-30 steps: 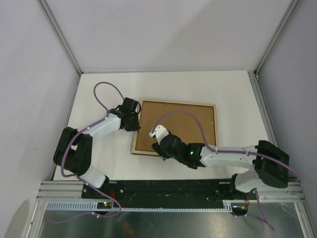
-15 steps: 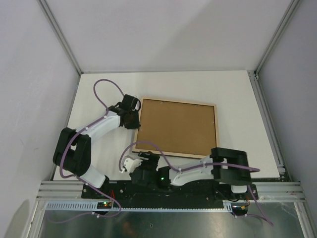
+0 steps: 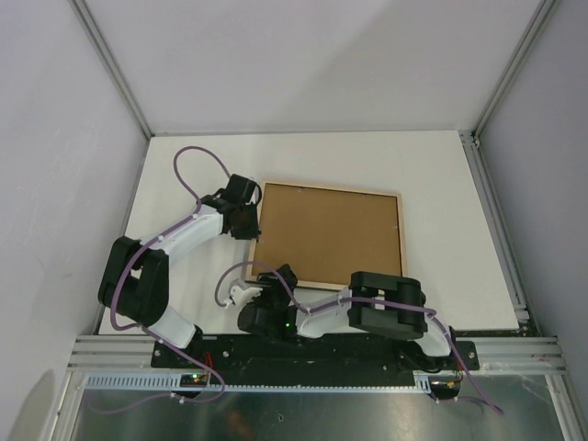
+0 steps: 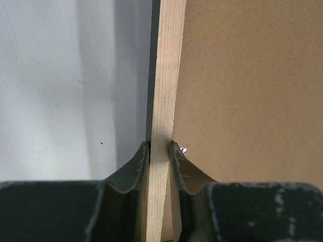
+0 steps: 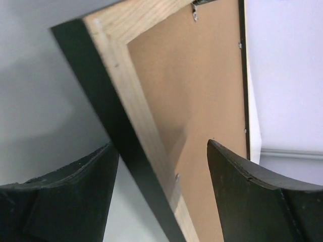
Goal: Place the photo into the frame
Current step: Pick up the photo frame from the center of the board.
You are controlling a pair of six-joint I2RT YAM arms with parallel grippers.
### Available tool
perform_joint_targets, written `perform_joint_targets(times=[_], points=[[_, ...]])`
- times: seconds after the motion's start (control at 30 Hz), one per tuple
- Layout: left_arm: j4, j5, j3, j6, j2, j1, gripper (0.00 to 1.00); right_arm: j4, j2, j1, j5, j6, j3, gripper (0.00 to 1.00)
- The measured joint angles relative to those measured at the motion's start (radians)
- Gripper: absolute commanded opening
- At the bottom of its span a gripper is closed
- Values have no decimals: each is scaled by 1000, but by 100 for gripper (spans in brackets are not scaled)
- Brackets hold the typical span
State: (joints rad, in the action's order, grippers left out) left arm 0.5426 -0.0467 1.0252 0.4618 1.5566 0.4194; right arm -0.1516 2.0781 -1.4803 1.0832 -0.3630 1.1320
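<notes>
White bench (image 3: pixel 441 202) carries the frame (image 3: pixel 331 190), back side up, with the brown board (image 3: pixel 326 234) in it. Our left fingers (image 4: pixel 132 170) pinch its left wood edge. Our right fingers (image 5: pixel 75 181) are wide open near its corner, holding nothing. We see no photo. We guess the back needs fastening; next, gently close our right fingers on the frame's near edge.

Bright even light, soft shadows, wrist views slightly blurred

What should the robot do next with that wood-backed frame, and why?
Probably ease the open right gripper forward and close on the frame's near corner: that corner lies just ahead of it, untouched, while the left gripper clamps the left edge.
</notes>
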Motion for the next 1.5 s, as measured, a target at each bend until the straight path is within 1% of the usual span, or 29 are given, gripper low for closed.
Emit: perform_joint_targets(times=[0.07,0.13,0.2,0.3,0.37,0.43,0.47,0.53,0.6,0.7,0.77,0.97,1.07,1.13,1.23,1.33,1.43,1.5], points=[[1,1,0,0,-1,0,0,-38,20,19,27,-29,2,68],[2,2,0,0,-2,0,0,-72,35,35,47,-53,2,59],[-3,1,1,0,-5,0,0,-106,51,47,56,-79,2,50],[-2,2,9,0,-16,-1,0,-141,64,51,76,-118,2,31],[-6,3,16,0,-27,-1,9,-152,64,51,104,-180,2,22],[-7,9,26,0,-39,-1,26,-148,64,51,121,-266,3,16],[-8,15,31,0,-44,-1,36,-149,64,51,131,-300,3,14],[-7,17,37,2,-52,0,52,-180,64,51,152,-316,3,7],[4,13,46,4,-77,-5,62,-203,64,57,151,-331,3,3],[18,-4,79,8,-133,-18,73,-242,63,63,156,-359,3,1],[28,-19,126,9,-181,-35,77,-274,61,66,161,-384,2,0],[20,-103,330,8,-317,-108,78,-376,5,74,167,-488,-5,0],[9,-167,426,7,-387,-121,78,-461,-57,77,175,-571,-5,0],[-3,-198,460,8,-431,-121,78,-526,-103,78,177,-636,-5,0],[-9,-232,471,8,-478,-121,78,-604,-183,84,174,-712,-3,0],[-12,-249,447,10,-504,-121,78,-612,-258,91,164,-724,16,0],[-17,-257,388,12,-511,-122,78,-518,-346,109,135,-660,67,0],[-15,-257,338,16,-509,-122,78,-406,-408,125,101,-583,129,0]])
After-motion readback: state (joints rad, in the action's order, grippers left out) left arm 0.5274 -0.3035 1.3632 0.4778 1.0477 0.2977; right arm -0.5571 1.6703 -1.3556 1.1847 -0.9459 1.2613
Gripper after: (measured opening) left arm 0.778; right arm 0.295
